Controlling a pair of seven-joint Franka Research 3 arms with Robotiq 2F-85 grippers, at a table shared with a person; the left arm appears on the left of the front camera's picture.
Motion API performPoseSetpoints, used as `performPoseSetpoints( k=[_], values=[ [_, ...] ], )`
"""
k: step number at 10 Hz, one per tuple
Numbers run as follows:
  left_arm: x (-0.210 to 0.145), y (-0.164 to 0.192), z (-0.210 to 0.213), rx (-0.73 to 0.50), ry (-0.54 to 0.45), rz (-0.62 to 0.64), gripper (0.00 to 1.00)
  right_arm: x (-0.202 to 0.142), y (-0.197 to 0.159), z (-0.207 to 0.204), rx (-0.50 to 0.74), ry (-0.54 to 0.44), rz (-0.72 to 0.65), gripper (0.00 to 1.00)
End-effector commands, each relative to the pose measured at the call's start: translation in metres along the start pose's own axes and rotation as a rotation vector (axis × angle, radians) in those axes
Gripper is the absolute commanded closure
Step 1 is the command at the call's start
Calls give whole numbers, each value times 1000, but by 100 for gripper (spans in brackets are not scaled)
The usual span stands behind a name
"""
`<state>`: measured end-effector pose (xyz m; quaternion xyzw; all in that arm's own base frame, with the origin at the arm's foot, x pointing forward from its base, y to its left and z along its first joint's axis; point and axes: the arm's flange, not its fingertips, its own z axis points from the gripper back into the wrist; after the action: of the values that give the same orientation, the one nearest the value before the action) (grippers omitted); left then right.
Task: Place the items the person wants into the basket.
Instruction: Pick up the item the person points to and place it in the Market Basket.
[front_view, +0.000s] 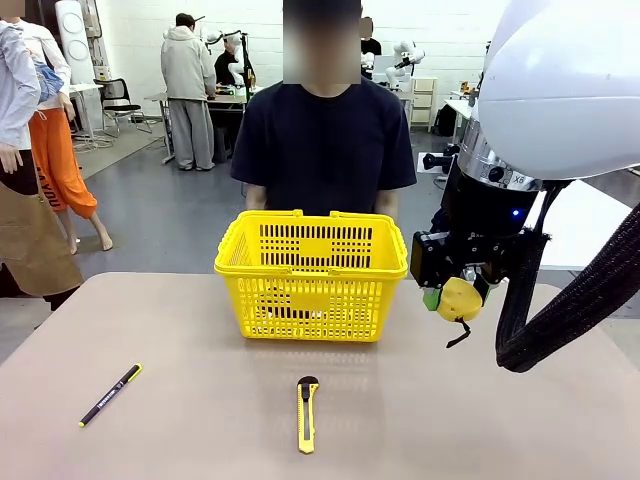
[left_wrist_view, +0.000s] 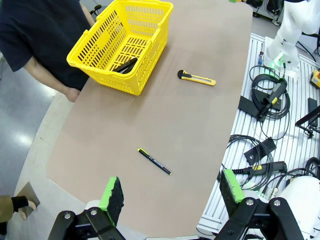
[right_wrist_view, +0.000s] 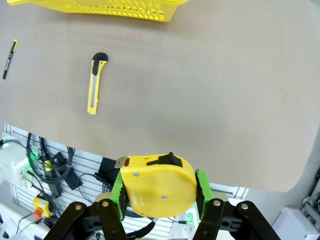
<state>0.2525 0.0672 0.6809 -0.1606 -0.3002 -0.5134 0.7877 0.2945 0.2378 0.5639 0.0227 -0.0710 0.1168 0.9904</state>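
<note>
My right gripper hangs above the table, right of the yellow basket, shut on the rounded yellow tape measure; its black strap dangles below. The right wrist view shows the tape measure clamped between the green pads of this gripper. My left gripper is open, high over the table's near end. A dark stapler lies inside the basket. The marker is in plain view. The person in a navy T-shirt stands right behind the basket.
A yellow-and-black utility knife lies in front of the basket, and a thin black pen with yellow ends lies at the near left. Cables and boxes sit off the table's edge on my side.
</note>
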Motion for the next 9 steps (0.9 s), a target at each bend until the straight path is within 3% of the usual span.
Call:
performPoseSetpoints(
  k=[1,3,4,7,9],
  values=[
    [0,-1,0,-4,-7,-5,0,0,-2,1,4,0,6,100],
    [0,-1,0,-4,-7,-5,0,0,-2,1,4,0,6,100],
    [0,-1,0,-4,-7,-5,0,0,0,0,0,0,0,35],
    [0,-1,0,-4,-7,-5,0,111,37,45,126,29,113,35],
    [0,-1,0,-4,-7,-5,0,159,63,49,145,-8,164,35]
  ],
)
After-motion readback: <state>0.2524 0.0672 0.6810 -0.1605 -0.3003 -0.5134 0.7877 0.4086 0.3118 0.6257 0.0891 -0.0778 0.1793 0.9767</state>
